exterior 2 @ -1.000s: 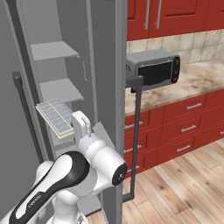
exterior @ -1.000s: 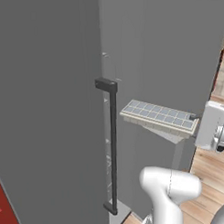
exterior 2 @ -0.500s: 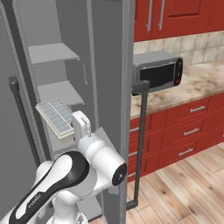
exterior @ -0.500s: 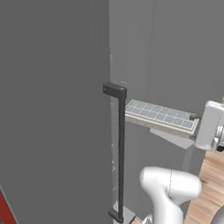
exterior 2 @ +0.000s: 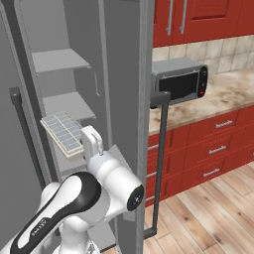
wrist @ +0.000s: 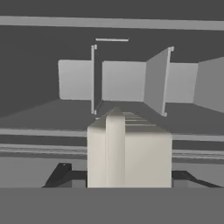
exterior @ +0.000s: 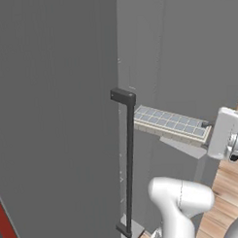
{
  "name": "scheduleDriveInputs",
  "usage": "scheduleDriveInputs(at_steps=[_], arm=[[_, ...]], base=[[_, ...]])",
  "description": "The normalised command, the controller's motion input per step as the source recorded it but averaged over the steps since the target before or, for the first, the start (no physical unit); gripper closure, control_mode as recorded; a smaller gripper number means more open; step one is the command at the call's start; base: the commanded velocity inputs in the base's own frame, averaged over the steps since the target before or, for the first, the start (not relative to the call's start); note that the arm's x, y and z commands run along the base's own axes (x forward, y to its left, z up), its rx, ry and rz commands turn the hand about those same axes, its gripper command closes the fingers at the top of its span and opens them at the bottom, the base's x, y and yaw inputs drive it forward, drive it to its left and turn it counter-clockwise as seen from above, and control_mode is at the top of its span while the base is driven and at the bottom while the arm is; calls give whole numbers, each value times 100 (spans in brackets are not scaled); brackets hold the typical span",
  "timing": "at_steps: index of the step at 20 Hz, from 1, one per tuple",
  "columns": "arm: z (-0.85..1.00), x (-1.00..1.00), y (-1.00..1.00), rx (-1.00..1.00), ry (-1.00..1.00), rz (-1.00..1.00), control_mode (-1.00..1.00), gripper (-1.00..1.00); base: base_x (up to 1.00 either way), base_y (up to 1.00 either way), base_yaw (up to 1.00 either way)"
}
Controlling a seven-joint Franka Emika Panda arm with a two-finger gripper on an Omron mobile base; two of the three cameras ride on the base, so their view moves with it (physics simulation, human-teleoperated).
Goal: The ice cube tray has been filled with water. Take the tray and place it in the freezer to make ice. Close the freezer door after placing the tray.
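The ice cube tray is off-white with pale blue-grey cells and hangs level in the air, my gripper shut on its near end. It hovers at the mouth of the open freezer, just in front of a grey shelf. From the right, the tray sticks out ahead of the gripper toward the shelves. In the hand view the tray's end stands between the dark fingertips, with the freezer's inside beyond. The freezer door stands swung open on the left, its dark handle beside the tray.
The neighbouring grey door with its dark bar handle stands right of the arm. Beyond it lie a marble counter with a grey microwave, red drawers and wooden floor.
Both base views have shifted, so the camera has moved; the doors and handles sit further right in the left view. The tray stays in the gripper at the freezer's mouth.
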Motion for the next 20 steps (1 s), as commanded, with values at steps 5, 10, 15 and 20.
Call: scheduleDriveInputs(at_steps=[5, 10, 15, 20], arm=[[5, 0, 0, -6, -16, -6, -100, 100], [23, -16, 0, -3, -10, -9, -100, 100], [29, -21, 7, -1, 4, -8, -100, 100], [25, -27, 21, -1, 11, -9, -100, 100]], base=[[0, 0, 0], [0, 0, 0], [0, 0, 0], [0, 0, 0]])
